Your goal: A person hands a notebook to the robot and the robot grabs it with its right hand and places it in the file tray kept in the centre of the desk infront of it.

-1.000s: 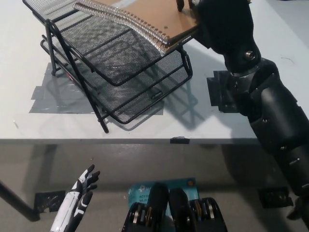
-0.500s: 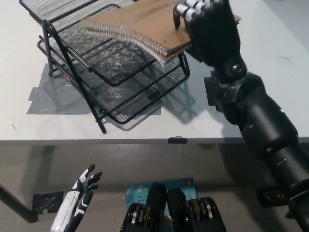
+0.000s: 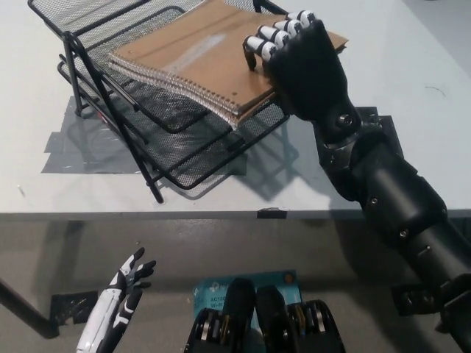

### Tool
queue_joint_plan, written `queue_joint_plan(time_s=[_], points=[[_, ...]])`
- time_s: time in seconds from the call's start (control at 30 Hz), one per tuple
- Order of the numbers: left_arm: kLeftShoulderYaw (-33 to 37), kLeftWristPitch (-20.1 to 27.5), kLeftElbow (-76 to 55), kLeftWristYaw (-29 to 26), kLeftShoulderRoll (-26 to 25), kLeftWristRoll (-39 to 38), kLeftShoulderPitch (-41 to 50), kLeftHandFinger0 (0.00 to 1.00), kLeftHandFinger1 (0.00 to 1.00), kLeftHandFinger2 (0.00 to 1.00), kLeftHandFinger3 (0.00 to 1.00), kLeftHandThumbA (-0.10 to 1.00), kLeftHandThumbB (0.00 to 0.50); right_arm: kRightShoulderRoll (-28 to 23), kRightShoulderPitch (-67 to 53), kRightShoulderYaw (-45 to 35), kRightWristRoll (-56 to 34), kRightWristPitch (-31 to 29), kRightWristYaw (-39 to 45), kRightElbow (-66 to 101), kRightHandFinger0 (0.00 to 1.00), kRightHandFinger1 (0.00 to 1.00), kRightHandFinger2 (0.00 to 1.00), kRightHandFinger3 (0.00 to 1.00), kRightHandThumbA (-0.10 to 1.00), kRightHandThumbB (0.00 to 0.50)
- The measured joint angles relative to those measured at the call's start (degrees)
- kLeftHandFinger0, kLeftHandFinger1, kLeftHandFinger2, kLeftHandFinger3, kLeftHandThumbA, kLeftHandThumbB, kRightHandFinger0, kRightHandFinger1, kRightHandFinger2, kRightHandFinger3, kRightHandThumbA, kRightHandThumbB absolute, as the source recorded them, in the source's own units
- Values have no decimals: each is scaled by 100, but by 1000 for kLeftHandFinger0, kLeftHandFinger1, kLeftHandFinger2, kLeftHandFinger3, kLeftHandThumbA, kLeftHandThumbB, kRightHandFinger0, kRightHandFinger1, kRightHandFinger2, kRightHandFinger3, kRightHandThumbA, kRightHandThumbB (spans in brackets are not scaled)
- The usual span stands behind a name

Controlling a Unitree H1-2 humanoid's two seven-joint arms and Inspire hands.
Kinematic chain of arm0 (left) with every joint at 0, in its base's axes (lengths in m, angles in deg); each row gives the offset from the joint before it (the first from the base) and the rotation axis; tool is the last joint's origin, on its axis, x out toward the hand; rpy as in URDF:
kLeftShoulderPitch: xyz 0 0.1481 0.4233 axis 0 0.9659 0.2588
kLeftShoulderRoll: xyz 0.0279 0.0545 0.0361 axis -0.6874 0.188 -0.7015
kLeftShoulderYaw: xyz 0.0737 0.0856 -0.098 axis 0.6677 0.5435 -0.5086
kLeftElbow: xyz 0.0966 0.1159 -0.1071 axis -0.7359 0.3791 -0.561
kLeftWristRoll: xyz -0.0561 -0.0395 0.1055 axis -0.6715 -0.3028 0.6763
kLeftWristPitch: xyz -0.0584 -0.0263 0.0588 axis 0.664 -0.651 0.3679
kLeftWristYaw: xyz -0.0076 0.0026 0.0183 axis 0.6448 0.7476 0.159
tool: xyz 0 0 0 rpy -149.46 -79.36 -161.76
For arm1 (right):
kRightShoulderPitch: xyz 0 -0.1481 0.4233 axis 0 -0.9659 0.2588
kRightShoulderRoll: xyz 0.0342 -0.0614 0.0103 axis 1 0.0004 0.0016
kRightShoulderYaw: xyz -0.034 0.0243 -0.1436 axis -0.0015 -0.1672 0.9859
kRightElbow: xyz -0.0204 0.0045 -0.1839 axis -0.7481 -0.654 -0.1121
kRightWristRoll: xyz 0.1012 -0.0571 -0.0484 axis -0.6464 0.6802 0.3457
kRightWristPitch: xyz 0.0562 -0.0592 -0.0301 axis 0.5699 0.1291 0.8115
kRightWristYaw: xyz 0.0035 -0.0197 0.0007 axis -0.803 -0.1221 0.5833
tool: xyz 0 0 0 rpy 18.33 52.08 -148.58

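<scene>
Grey tape patches (image 3: 77, 151) stuck on white bench (image 3: 383, 44) beside black mesh file tray (image 3: 147, 125). Brown spiral notebook (image 3: 199, 59) lying across tray's upper tier, long axis diagonal, coil edge facing lower left. Black right hand (image 3: 298, 62) clasped on notebook's right corner. White left hand (image 3: 118, 301) low, fingers spread, holding nothing.

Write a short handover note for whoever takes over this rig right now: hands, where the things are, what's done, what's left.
Right hand: black, reaching over the desk, fingers closed on the right edge of the notebook.
Left hand: white, resting low at the lower left below the desk edge, open, holding nothing.
Notebook: brown cover, spiral binding facing the robot, lying across the upper tier of the black mesh file tray, its right part sticking out past the tray.
Tray: in the middle of the white desk, over grey tape patches.
Done: notebook taken and brought to the tray.
Left: slide it fully in, let go, pull the right arm back.
</scene>
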Motion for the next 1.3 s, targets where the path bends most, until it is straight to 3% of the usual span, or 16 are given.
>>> queue_joint_plan(time_s=[0.23, 0.4, 0.43, 0.47, 0.5, 0.6, 0.8, 0.9, 1.07, 1.2, 1.3], points=[[0, 3, 3, 1, 1, -1, -2, 802, 868, 879, 1000, 1000, 326, -39, 5, 31, -16, -30, -48, 5, 0, 0, 195, 301, 695, 0], [3, 4, 7, 6, 1, -30, -7, 771, 855, 875, 1000, 1000, 321, 41, 196, 80, -16, -34, -54, -127, 0, 0, 162, 300, 725, 0], [4, 4, 8, 7, 1, -34, -10, 755, 845, 873, 1000, 1000, 321, 55, 255, 88, -16, -33, -64, -166, 0, 0, 160, 370, 672, 0], [4, 4, 7, 6, 0, -33, -10, 755, 845, 873, 1000, 1000, 321, 89, 388, 132, -9, -31, -100, -319, 0, 0, 160, 370, 672, 0], [4, 4, 7, 6, 0, -31, -11, 759, 845, 871, 1000, 1000, 319, 101, 441, 145, -6, -29, -122, -369, 0, 0, 163, 440, 546, 0], [7, 3, 5, 5, 1, -16, -10, 776, 847, 869, 1000, 1000, 319, 171, 726, 235, 5, -25, -242, -765, 0, 0, 169, 510, 637, 0], [8, -2, 3, 5, 4, -11, -13, 809, 854, 859, 1000, 993, 340, 437, 1196, 386, -2, -25, -495, -1754, 0, 0, 64, 329, 628, 0], [8, -9, -2, 6, 5, -14, -12, 823, 864, 871, 1000, 999, 348, 543, 1360, 460, -10, -24, -635, -2169, 0, 0, 37, 199, 694, 0], [9, -27, -7, 6, 6, -13, -15, 854, 870, 869, 1000, 1000, 347, 626, 1552, 605, -11, -12, -834, -2610, 0, 0, 138, 347, 754, 0], [11, -35, -19, 5, 6, -7, -19, 851, 871, 874, 1000, 1000, 348, 683, 1712, 728, -16, -8, -976, -3075, 0, 0, 267, 413, 656, 0], [13, -38, -29, 6, 5, -4, -24, 873, 880, 883, 1000, 1000, 351, 715, 1800, 780, -50, -10, -1013, -3392, 0, 0, 292, 443, 627, 0]])
